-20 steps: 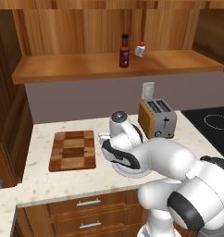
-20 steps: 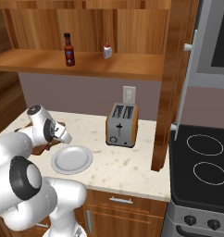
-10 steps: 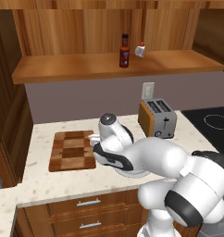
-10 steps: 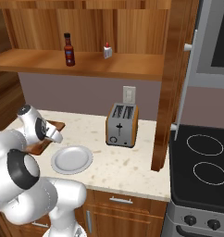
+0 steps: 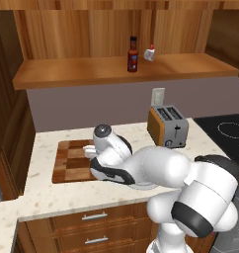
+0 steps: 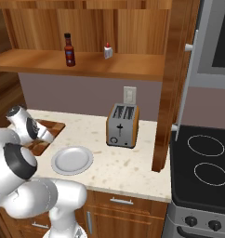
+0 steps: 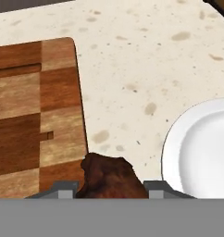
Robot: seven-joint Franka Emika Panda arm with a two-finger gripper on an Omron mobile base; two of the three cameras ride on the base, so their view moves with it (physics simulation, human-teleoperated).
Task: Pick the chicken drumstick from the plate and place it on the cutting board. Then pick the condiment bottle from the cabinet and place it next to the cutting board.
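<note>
Pinching the drumstick (image 7: pixel 113 179), the gripper (image 7: pixel 110 187) hangs over the right edge of the cutting board (image 7: pixel 33 115), its jaws pressed against the brown meat. Just right of the board lies the plate (image 7: pixel 202 152) on the speckled counter (image 7: pixel 146 60). On the cabinet (image 5: pixel 92 71) far above stands the bottle (image 5: pixel 133 55), upright.
</note>
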